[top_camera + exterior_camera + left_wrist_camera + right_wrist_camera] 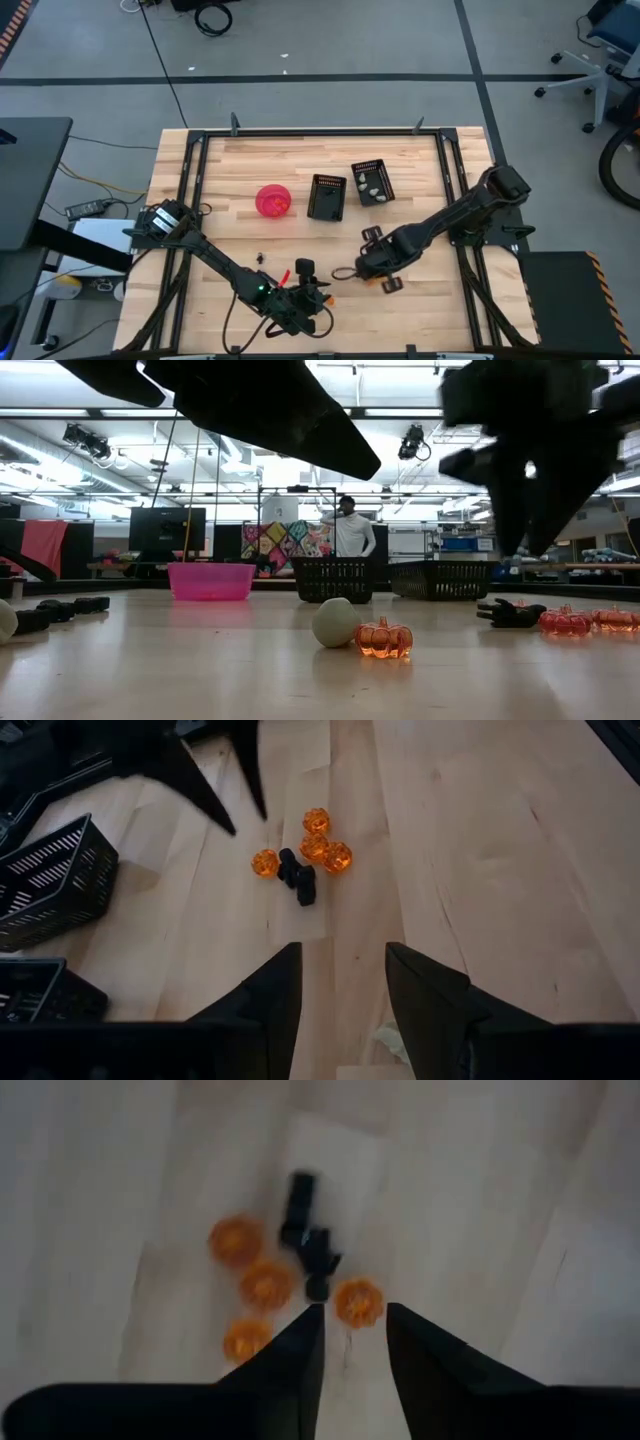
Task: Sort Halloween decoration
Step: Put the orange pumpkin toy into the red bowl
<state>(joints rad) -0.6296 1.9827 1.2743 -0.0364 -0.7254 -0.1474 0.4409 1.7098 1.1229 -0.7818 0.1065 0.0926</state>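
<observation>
Hovering right gripper over trinket cluster: four orange pumpkins, black piece among them, near front of bench. Fingers slightly parted, empty. Pick orange one nearest fingertips; descend straight, avoid nudging black piece. Left gripper parted, probably empty, close by: limited room. Baskets close together.

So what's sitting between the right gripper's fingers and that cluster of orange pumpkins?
Nothing: in the right wrist view the right gripper hangs open just above the orange pumpkins and the black trinket among them.
</observation>
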